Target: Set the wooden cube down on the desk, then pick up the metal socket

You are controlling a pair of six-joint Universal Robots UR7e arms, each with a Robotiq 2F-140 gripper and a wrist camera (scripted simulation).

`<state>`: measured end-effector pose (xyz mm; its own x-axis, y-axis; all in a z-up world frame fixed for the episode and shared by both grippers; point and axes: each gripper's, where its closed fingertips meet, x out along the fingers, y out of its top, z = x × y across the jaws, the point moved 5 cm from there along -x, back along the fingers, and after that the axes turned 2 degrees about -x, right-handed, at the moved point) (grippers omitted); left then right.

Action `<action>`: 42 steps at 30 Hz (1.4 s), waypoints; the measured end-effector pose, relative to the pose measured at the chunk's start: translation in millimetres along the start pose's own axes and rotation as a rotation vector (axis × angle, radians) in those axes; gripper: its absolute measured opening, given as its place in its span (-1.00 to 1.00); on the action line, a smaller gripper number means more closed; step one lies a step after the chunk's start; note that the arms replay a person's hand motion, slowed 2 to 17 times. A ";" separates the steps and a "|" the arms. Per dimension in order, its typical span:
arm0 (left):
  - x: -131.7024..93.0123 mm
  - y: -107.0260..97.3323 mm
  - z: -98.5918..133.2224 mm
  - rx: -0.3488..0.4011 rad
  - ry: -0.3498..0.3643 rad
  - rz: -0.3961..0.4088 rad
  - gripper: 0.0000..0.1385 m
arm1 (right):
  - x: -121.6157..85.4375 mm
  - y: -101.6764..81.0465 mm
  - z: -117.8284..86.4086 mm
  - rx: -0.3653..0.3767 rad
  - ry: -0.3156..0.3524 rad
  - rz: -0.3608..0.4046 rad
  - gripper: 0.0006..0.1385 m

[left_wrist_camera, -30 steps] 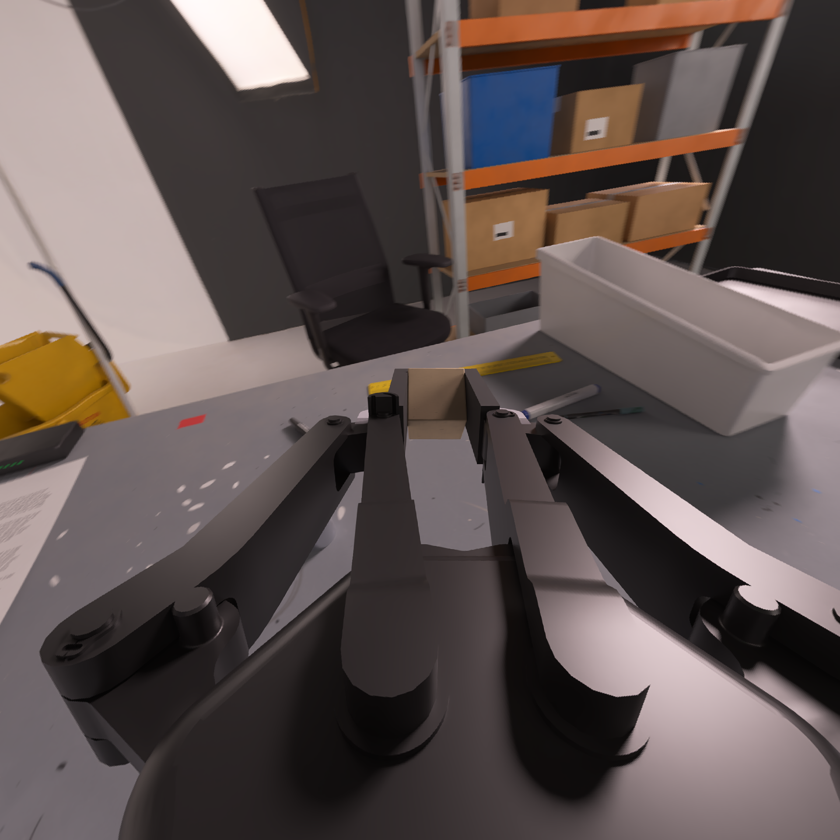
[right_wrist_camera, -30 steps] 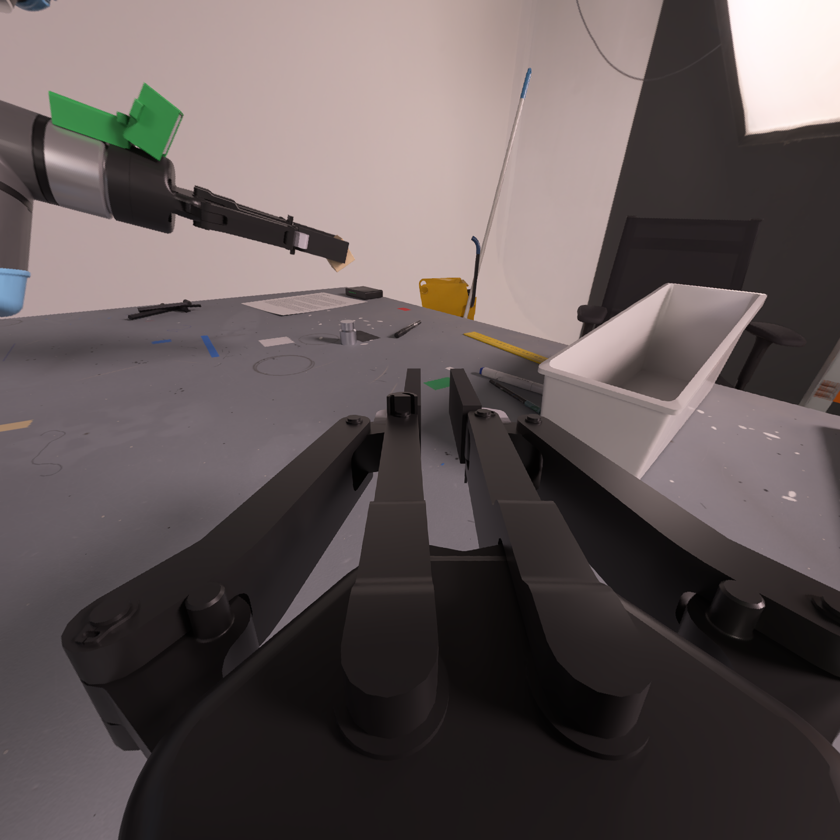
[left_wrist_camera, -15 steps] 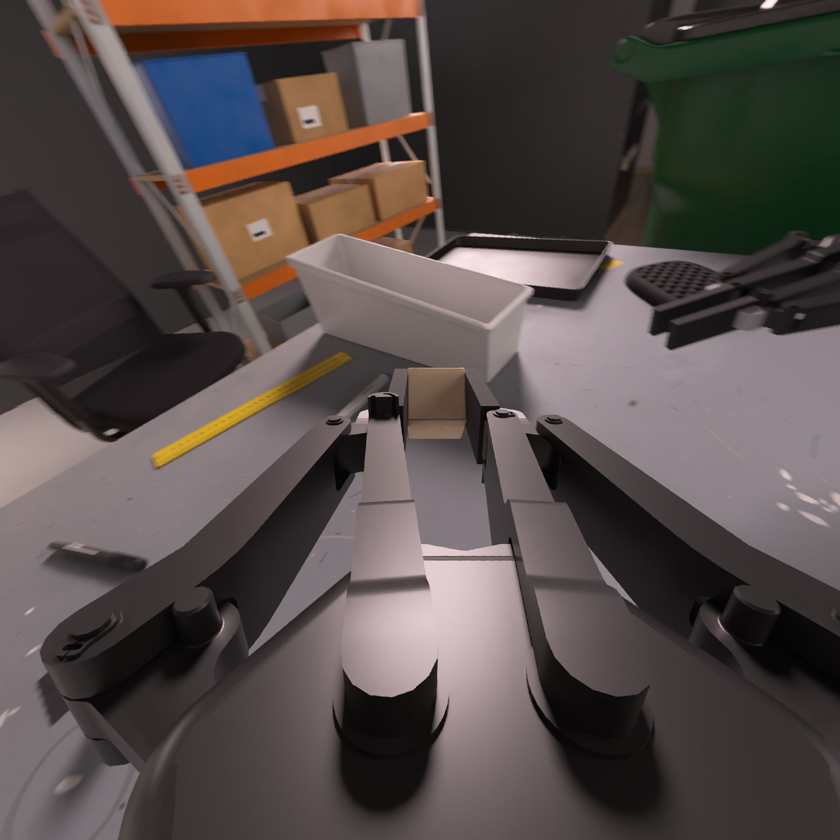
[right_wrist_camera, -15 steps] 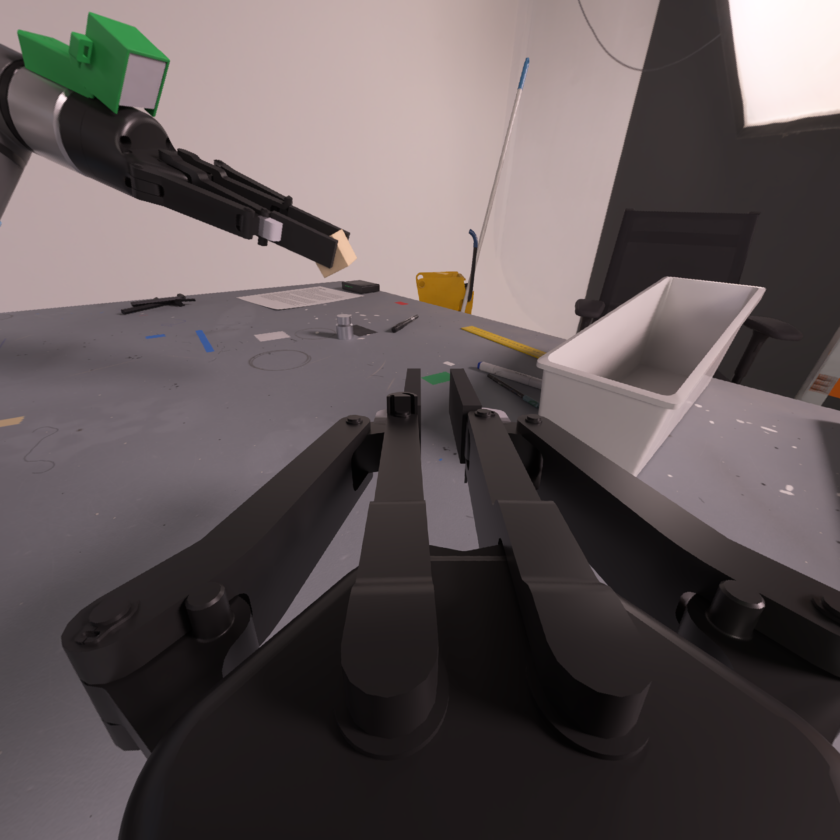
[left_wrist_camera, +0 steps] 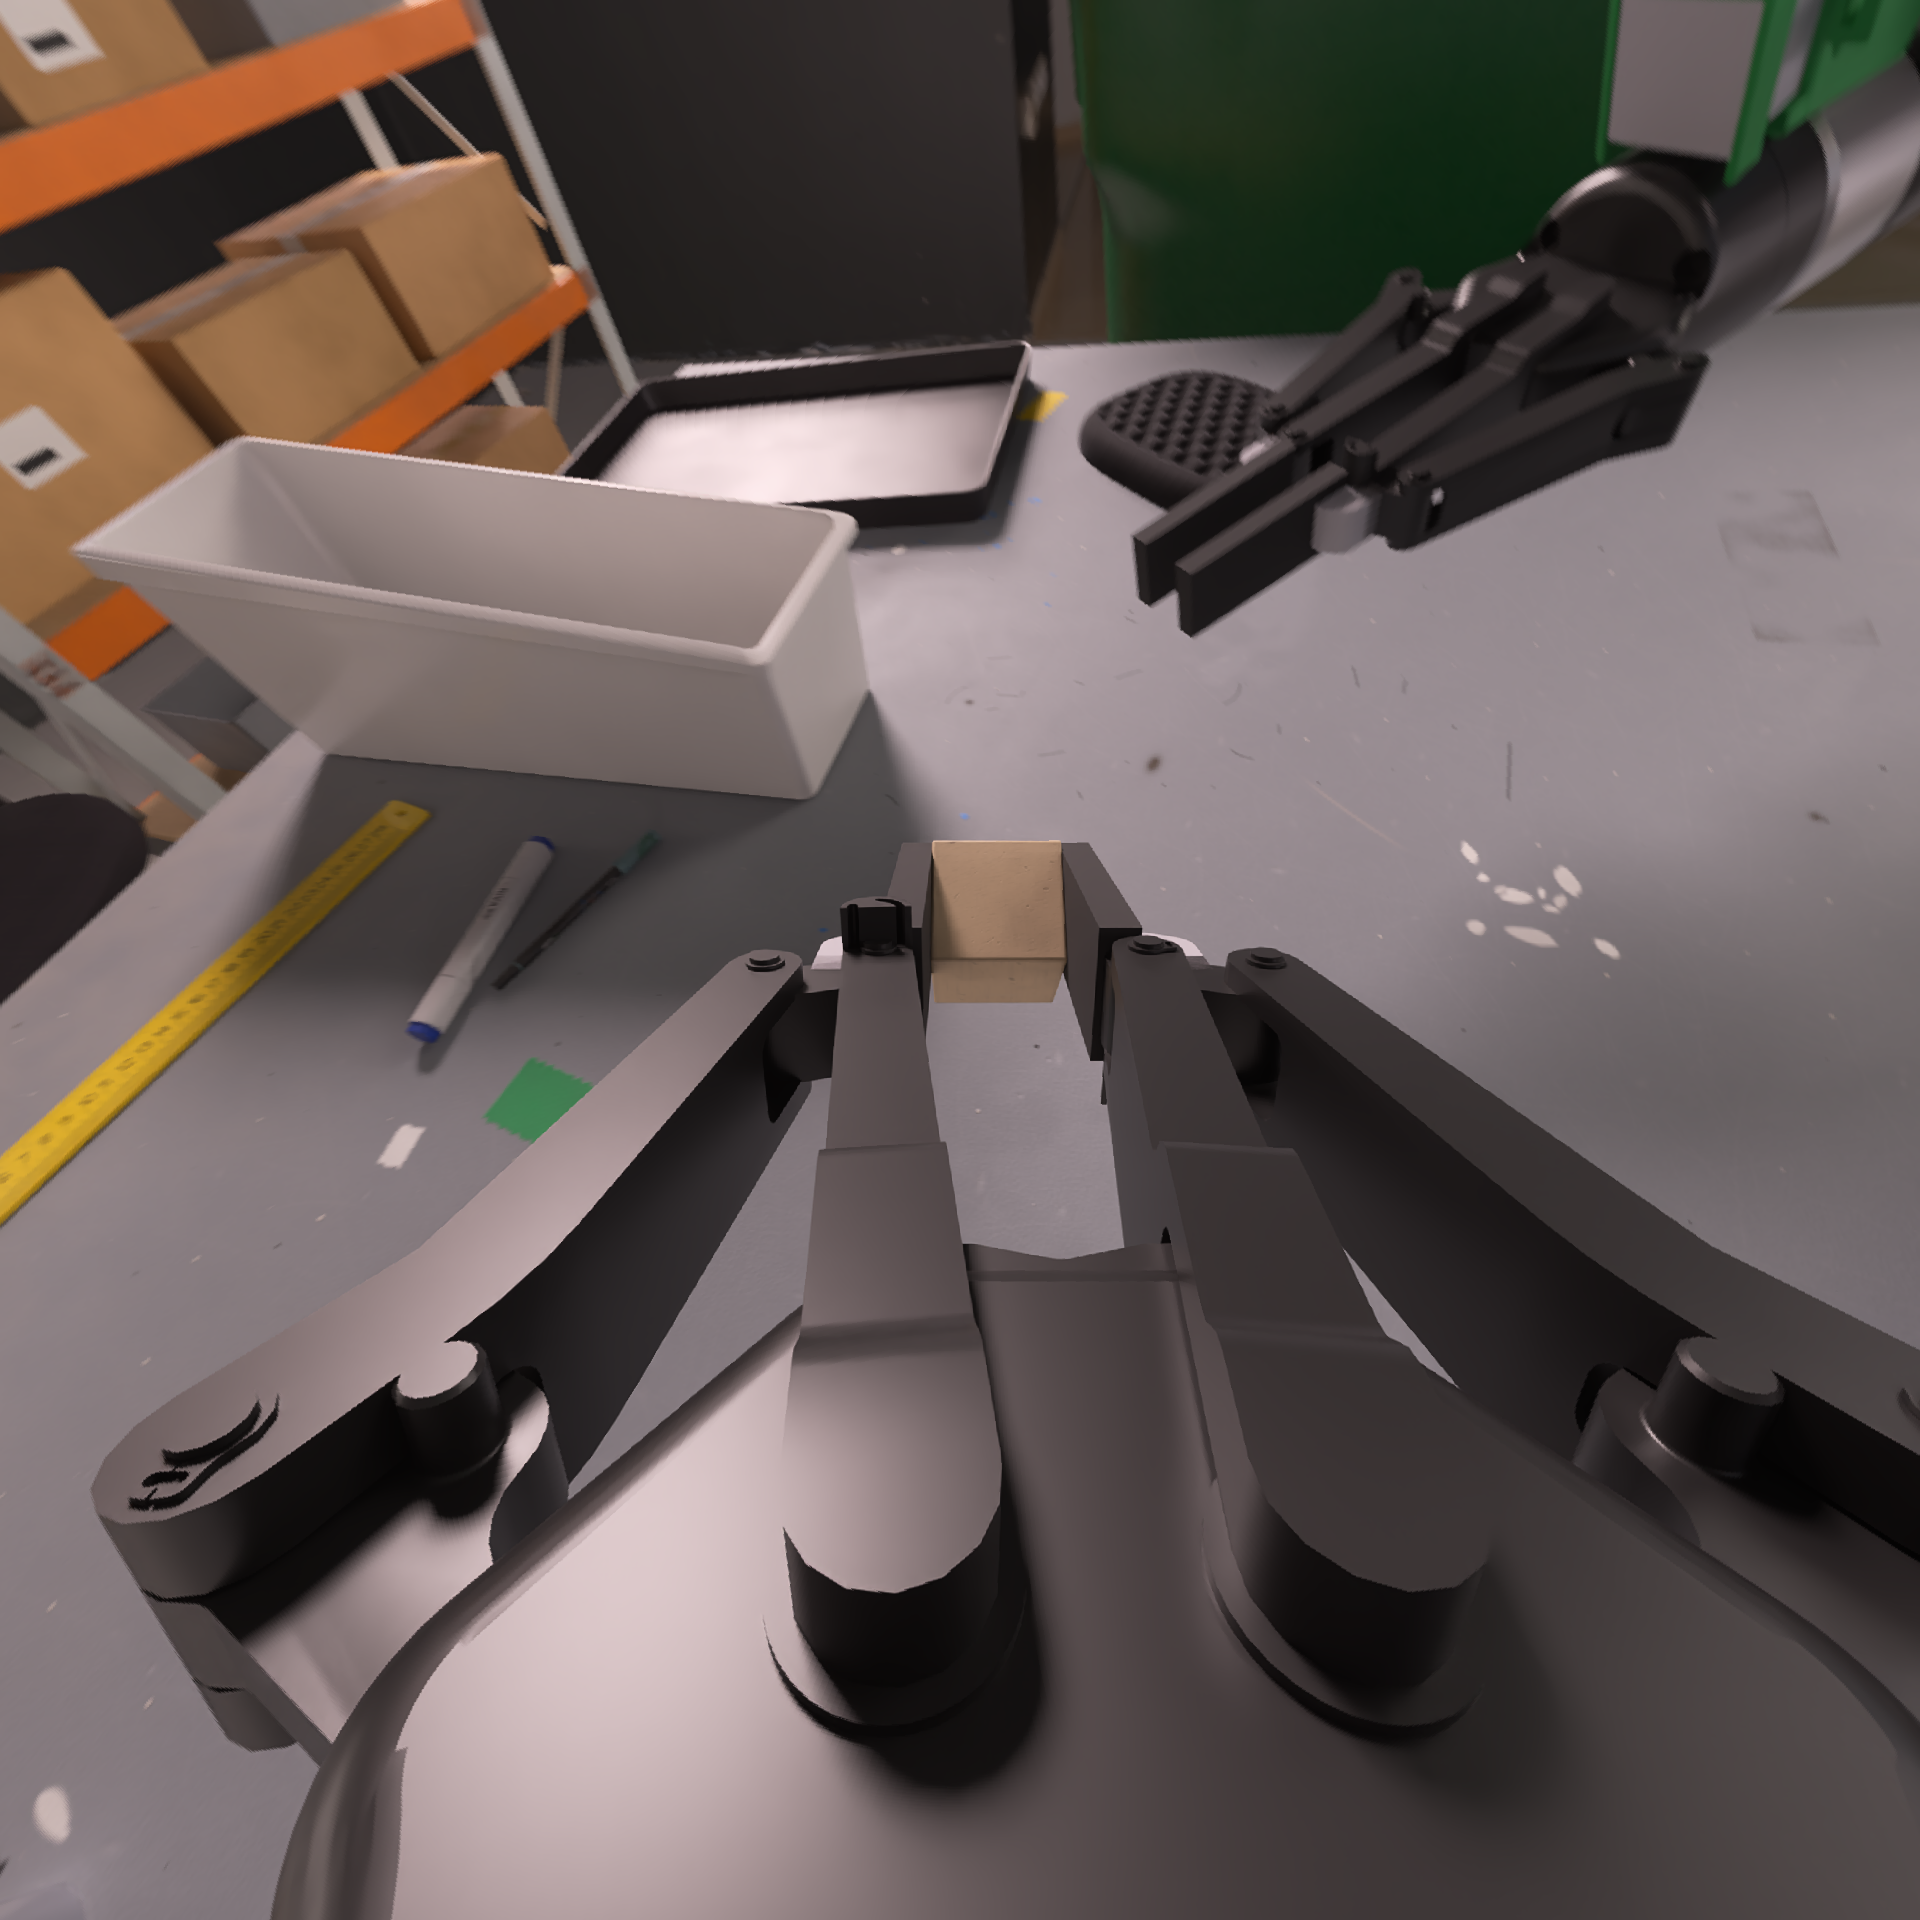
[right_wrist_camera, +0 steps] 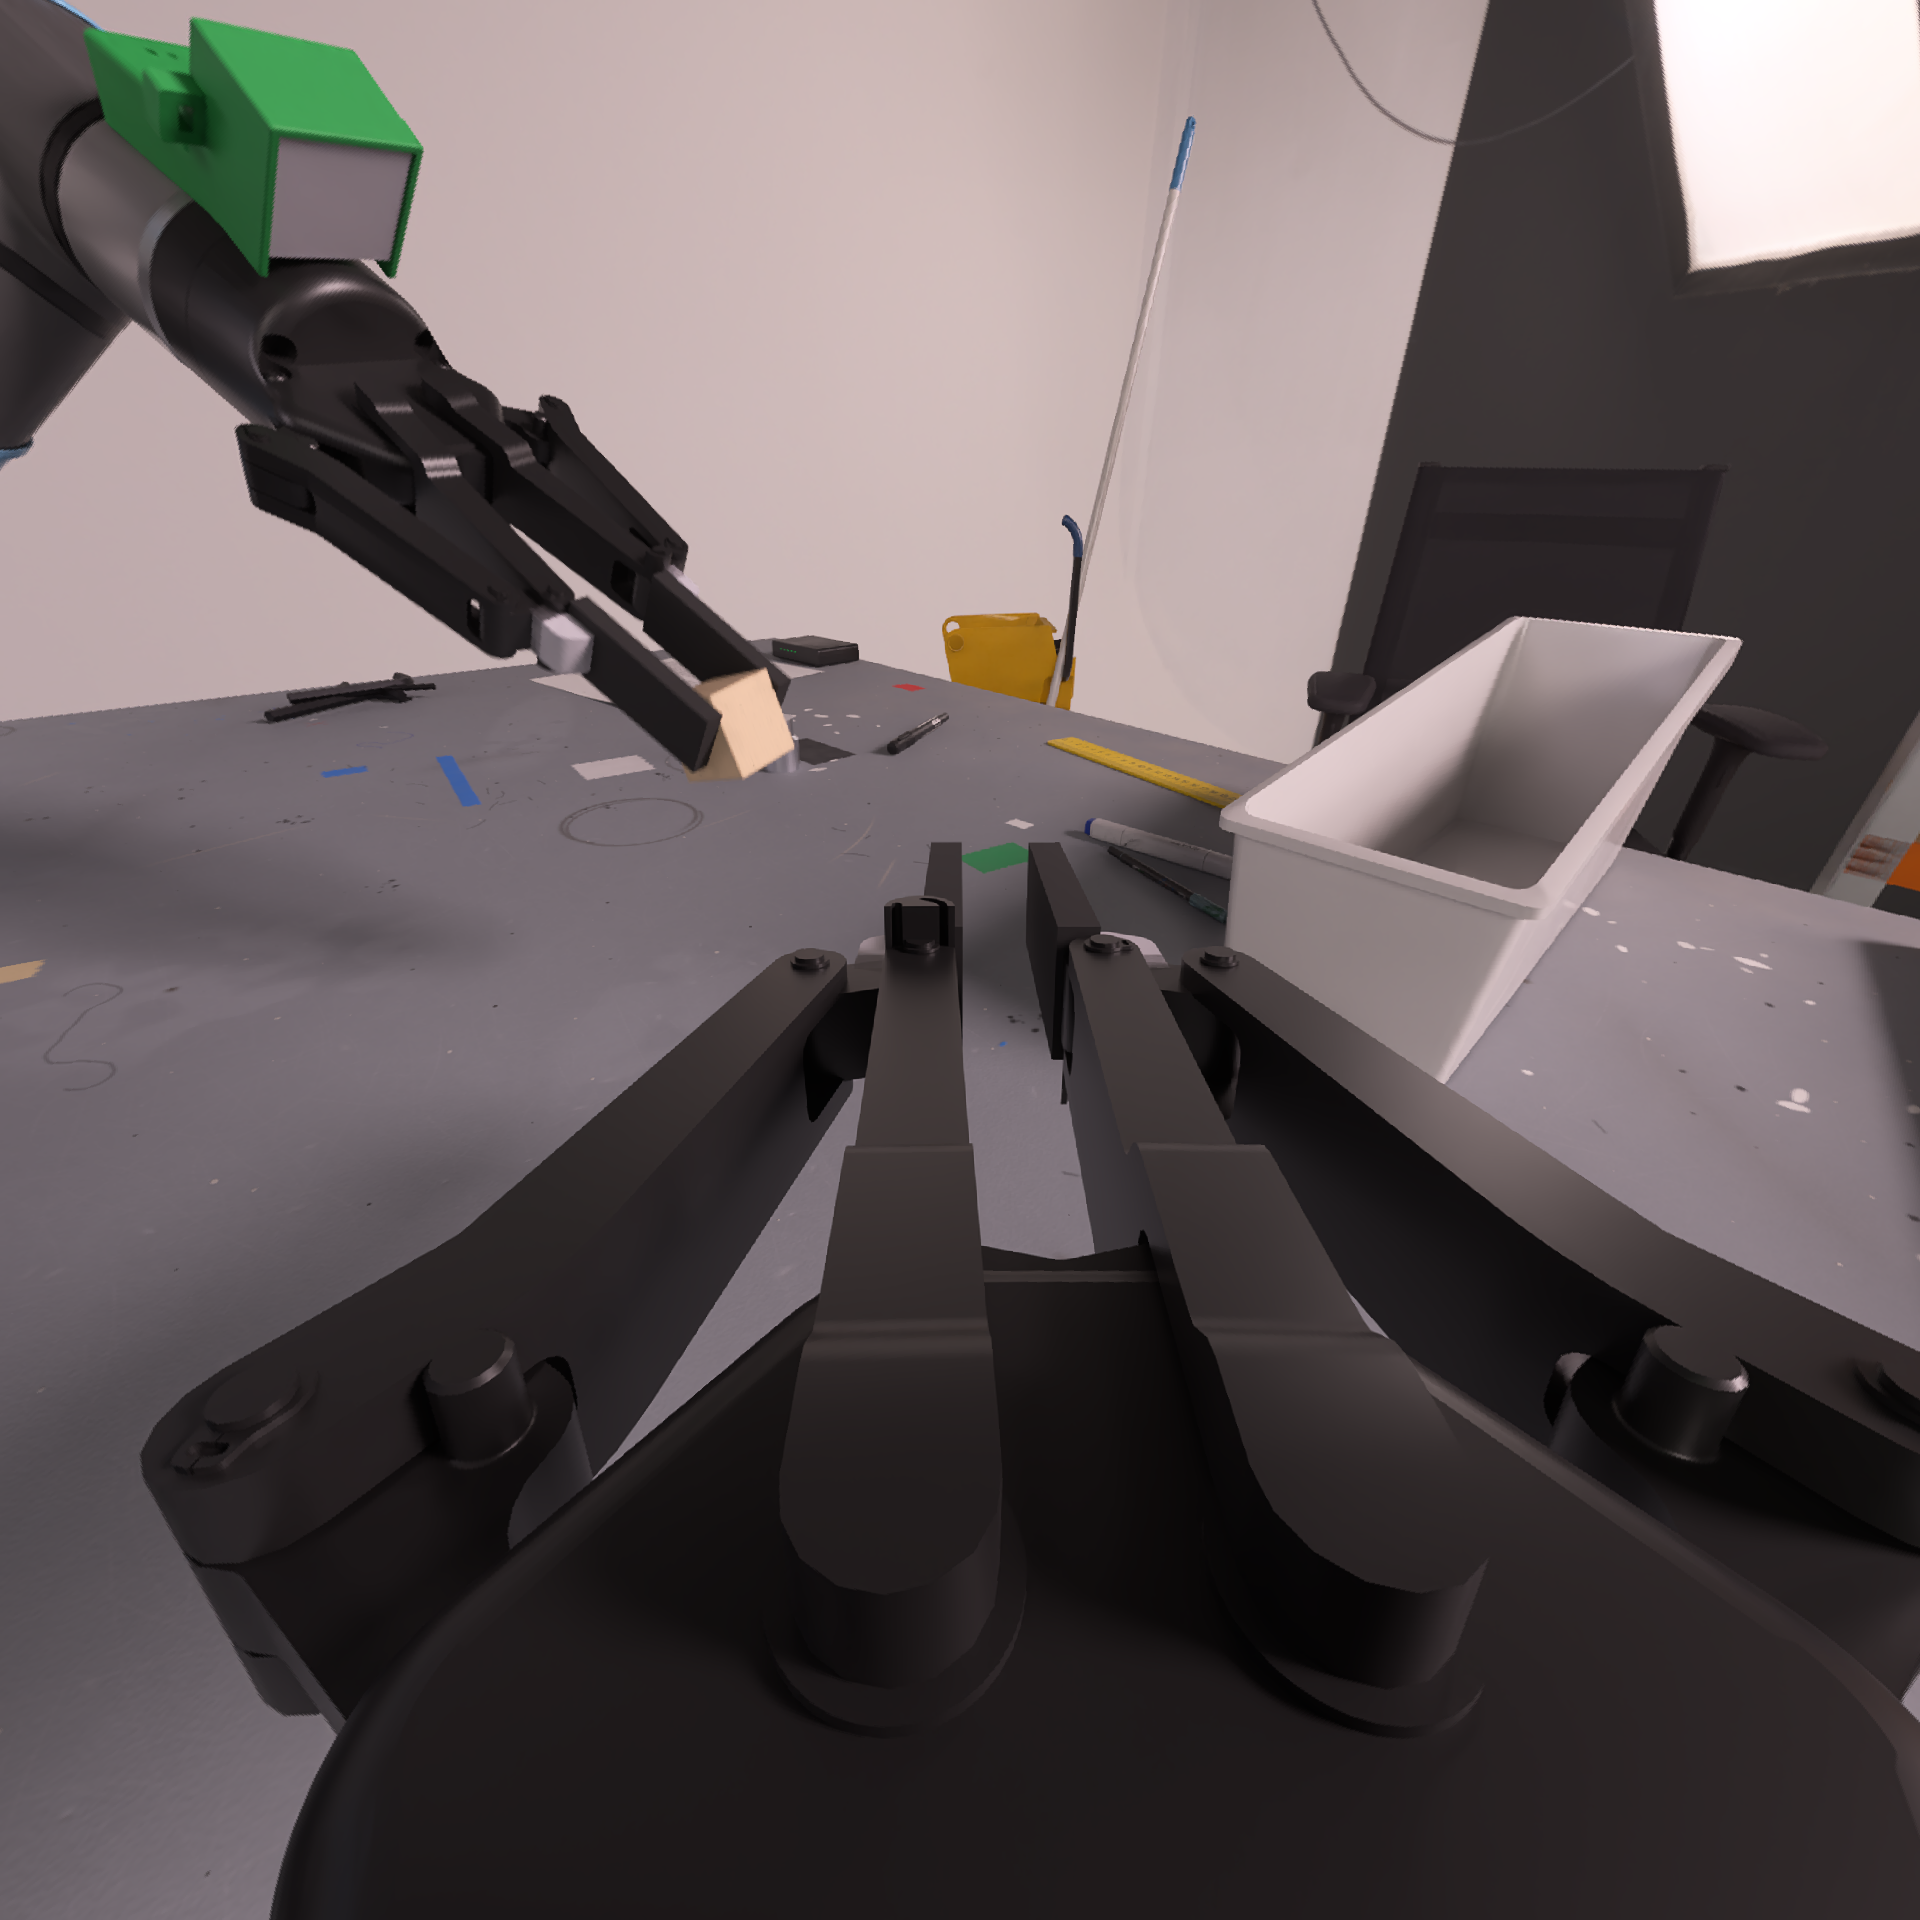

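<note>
We're mid step one: left gripper clamped on tan wooden cube, above grey desk. Next: lower, release. Right gripper nearly closed, empty.

Wooden cube squeezed between the two black fingers of the left gripper, up above the grey table. To the left on the table: a white pen, a thin dark pen, a yellow ruler, a green patch. Farther off, a white bin and a black tray. Far right, the right gripper in the air, its fingers close together with nothing between them.
</note>
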<state>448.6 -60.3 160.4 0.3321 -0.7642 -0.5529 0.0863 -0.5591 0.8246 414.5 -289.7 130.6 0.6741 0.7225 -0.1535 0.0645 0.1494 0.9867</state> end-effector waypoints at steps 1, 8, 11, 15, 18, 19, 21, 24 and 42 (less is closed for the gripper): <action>4.5 -1.8 4.1 0.012 -0.017 -0.014 -0.54 | 0.0 -0.1 0.2 0.001 0.000 0.000 -0.76; 33.2 -20.0 28.3 0.071 -0.136 -0.126 -0.54 | -0.1 -0.9 1.4 0.008 -0.005 -0.003 -0.76; 43.6 -28.3 35.1 0.090 -0.174 -0.168 -0.54 | -0.1 -1.3 2.0 0.011 -0.008 -0.004 -0.77; 55.9 -38.5 42.2 0.110 -0.215 -0.212 -0.54 | -0.2 -1.8 2.7 0.013 -0.011 -0.006 -0.77; 63.9 -45.8 46.5 0.117 -0.241 -0.237 -0.54 | -0.3 -2.2 3.2 0.015 -0.013 -0.007 -0.77; 66.2 -48.0 47.7 0.117 -0.248 -0.244 -0.54 | -0.3 -2.4 3.3 0.016 -0.013 -0.007 -0.77; 70.5 -52.2 49.6 0.117 -0.262 -0.256 -0.54 | -0.4 -2.6 3.6 0.018 -0.014 -0.008 -0.77; 75.5 -56.0 51.3 0.112 -0.276 -0.260 -0.54 | -0.5 -2.8 3.8 0.021 -0.014 -0.008 -0.77; 83.4 -62.0 45.5 0.080 -0.267 -0.212 -0.54 | -1.1 -1.8 3.6 0.027 -0.006 -0.006 -0.77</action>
<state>428.2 -104.1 57.7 0.0560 -0.6794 -0.7317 0.0494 -0.7300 0.6816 416.3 -293.2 129.2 0.6780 0.7177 -0.1591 0.0883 0.1353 0.9869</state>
